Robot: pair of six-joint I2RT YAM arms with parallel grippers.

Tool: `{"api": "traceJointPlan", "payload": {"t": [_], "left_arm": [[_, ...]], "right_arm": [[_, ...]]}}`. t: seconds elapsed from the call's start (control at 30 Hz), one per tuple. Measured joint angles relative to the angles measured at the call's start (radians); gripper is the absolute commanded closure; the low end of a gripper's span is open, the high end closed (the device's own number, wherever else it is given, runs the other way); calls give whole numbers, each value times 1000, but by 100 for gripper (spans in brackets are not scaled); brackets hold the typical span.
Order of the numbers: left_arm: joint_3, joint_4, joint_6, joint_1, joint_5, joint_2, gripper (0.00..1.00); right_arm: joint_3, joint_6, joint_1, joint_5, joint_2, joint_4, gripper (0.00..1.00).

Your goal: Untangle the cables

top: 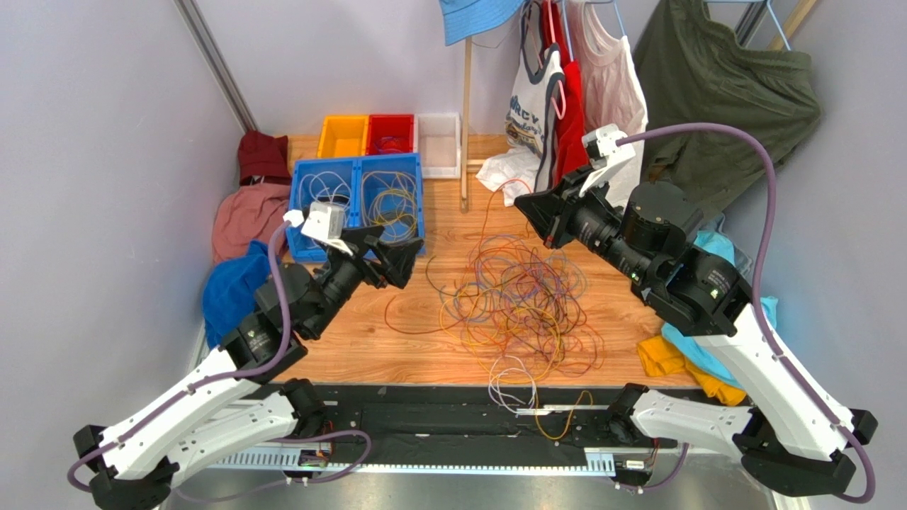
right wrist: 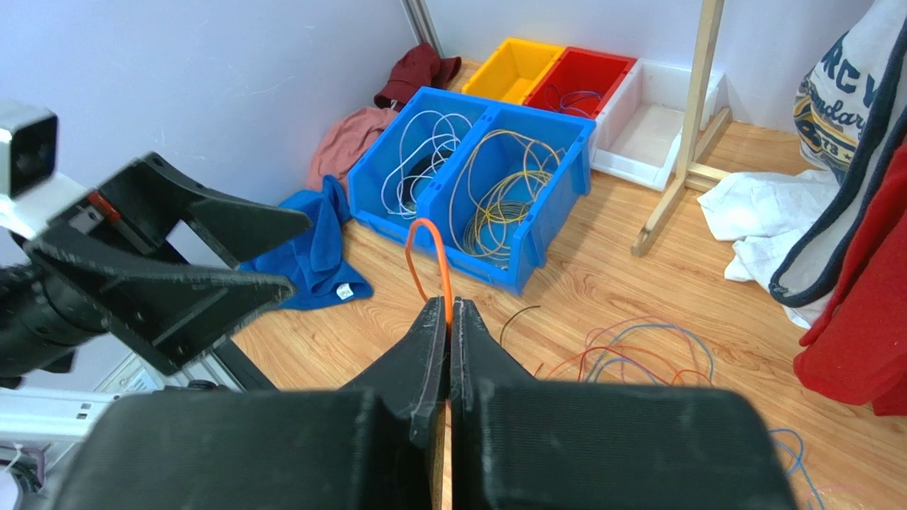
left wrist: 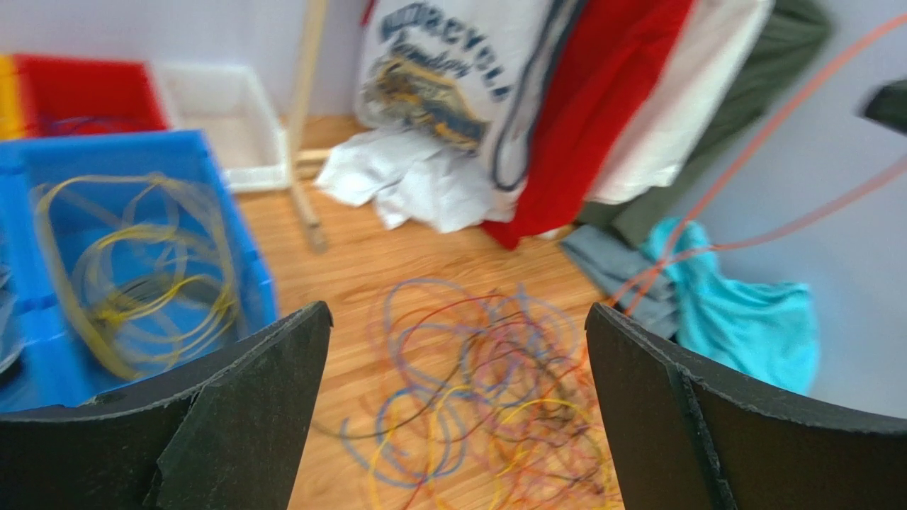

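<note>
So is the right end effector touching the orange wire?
Touching. The right wrist view shows the right end effector pinching the orange wire between its tips.

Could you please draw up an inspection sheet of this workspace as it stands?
Surface: wooden table, its middle covered in wires.
Job's things: tangle of cables loose at the centre; coiled cables, white and yellow, in the blue bin.
Clutter: blue cloth and pink cloth at the left; white cloth by the rack; cyan cloth at the right.
Grippers: left gripper open and empty, facing the tangle; right gripper shut on an orange cable.
Cables: loose strands hang over the near edge; arm hose arches clear.
Surroundings: yellow bin, red bin, white bin; hanging clothes; plain walls.
</note>
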Motion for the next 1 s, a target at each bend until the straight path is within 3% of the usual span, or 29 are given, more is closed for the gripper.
{"api": "traceJointPlan", "payload": {"t": [0.37,0.9,0.93,1.0], "left_arm": [[-286,461,-4,0,315,78,1],[-242,739,-7,-1,444,376,1],[-234,749,-8,-1,451,397,2],[-214,775,-12,-2,465,443,16]], "right_arm": [[33,10,0,-33,2,-4,100],[26,58,0,-119,-2,-4,100],[26,60,0,-122,-3,-4,100],[26,62,0,-129,-5,-4,100]]}}
